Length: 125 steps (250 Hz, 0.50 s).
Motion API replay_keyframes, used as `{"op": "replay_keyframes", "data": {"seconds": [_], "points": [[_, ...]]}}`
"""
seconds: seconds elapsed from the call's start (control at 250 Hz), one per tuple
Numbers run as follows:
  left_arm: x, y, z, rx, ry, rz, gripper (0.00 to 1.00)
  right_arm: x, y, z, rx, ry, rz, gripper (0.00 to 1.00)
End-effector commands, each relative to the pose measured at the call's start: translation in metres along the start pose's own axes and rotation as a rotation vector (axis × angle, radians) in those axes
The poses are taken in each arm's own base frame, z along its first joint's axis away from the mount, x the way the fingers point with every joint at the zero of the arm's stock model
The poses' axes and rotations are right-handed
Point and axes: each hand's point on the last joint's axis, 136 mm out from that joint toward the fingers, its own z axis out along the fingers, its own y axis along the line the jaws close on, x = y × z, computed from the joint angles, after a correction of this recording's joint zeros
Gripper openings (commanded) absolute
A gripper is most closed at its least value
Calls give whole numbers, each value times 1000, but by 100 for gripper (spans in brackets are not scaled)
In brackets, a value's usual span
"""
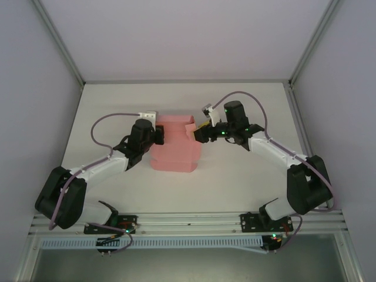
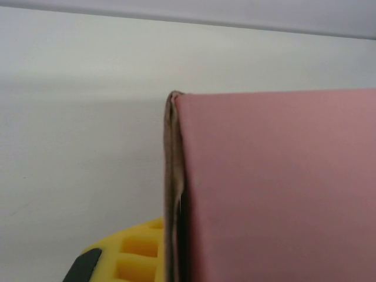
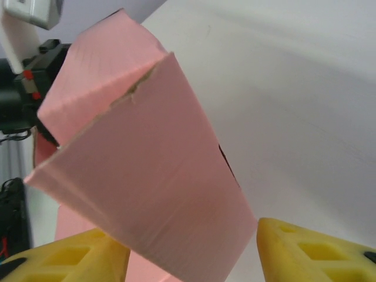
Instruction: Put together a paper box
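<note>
The pink paper box [image 1: 176,150] sits mid-table, partly folded, with a flap standing up at its back right. My left gripper [image 1: 158,136] is at the box's left wall. In the left wrist view its yellow finger [image 2: 132,252] presses against the card's folded edge [image 2: 172,176], and the pink panel [image 2: 276,188] hides the other finger. My right gripper [image 1: 197,133] is at the raised flap. In the right wrist view its two yellow fingers [image 3: 311,252] stand apart, open, with the pink flap [image 3: 153,176] hanging between them and a gap beside the right one.
The white table [image 1: 247,176] is walled on three sides by grey panels and aluminium posts [image 1: 59,41]. The arms' cables loop out to either side of the box. A metal rail [image 1: 188,220] runs along the near edge.
</note>
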Motion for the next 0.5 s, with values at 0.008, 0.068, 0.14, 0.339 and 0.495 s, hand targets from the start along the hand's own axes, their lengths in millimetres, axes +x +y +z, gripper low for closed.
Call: {"op": "replay_keyframes", "data": {"seconds": [0.008,0.068,0.14,0.339,0.495], "points": [[-5,-5,2,17,8,-10,0,-20,-13,7,161,-61,-58,57],[-5,-6,3,14,15,-15,0,-23,-24,8,273,-88,-63,57],[-4,-7,5,10,25,-21,0,-28,-33,9,400,-141,-82,50],[-6,-16,6,9,32,-20,0,-36,-54,14,655,-227,-73,31],[-8,-25,7,3,36,-34,0,-36,-76,15,890,-230,-89,19]]}}
